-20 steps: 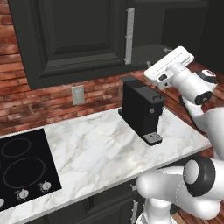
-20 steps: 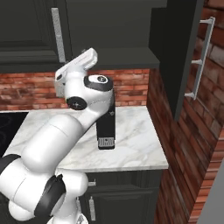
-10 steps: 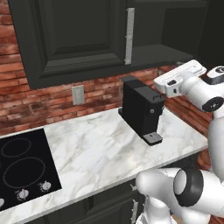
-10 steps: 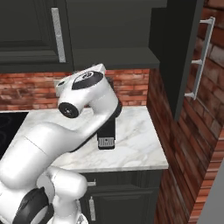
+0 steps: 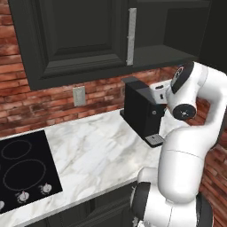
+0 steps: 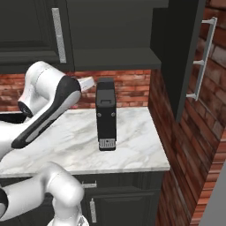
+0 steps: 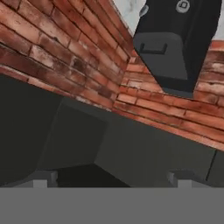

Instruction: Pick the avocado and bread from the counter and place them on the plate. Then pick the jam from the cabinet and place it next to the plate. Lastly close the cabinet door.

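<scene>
The gripper (image 7: 112, 181) is seen with its fingers (image 7: 43, 178) set wide apart and nothing held between them. It is aimed at the brick wall (image 7: 65, 57) and the underside of the cabinet (image 5: 88, 40), with the coffee machine (image 6: 106, 114) seen inverted just beyond. The coffee machine is stood on the counter (image 6: 128, 145) against the wall. The cabinet door (image 6: 183, 53) is found open, to the right of the machine. A hob (image 5: 22, 164) is set left of the machine. No legible lettering is visible; a round emblem on the machine cannot be read.

Coffee machine (image 5: 141, 111) on counter (image 5: 88, 150), below cabinet (image 5: 80, 40).
</scene>
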